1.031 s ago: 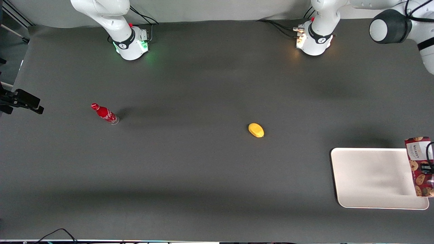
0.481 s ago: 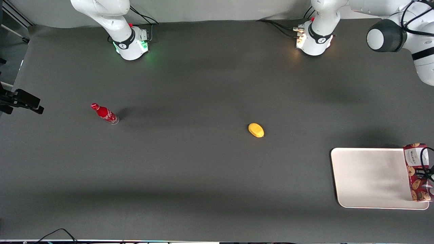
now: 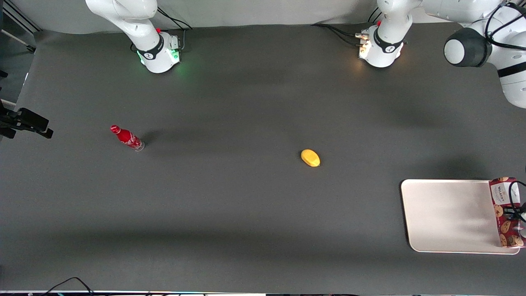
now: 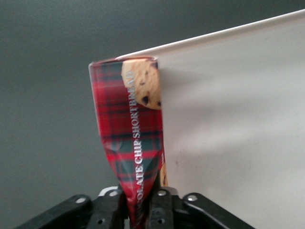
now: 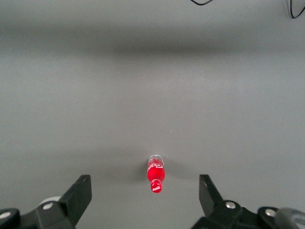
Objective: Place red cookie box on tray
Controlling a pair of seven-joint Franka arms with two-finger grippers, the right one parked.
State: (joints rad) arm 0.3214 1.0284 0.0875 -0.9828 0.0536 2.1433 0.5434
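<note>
- The gripper (image 4: 140, 210) was clamped on the red cookie box (image 4: 131, 143), pinching the carton so hard that it creased between the fingers.
- In the front view the box (image 3: 506, 211) sat at the edge of the tray (image 3: 448, 213) toward the working arm's end of the table; whether it touched the tray was unclear.
- Risk: released there, the box could land half on the rim and tip off onto the table (image 3: 230, 197).
- Risk: the crushed carton might spring and shift on release.
- A yellow fruit (image 3: 310, 158) and a red bottle (image 3: 126, 137) lay well apart.
</note>
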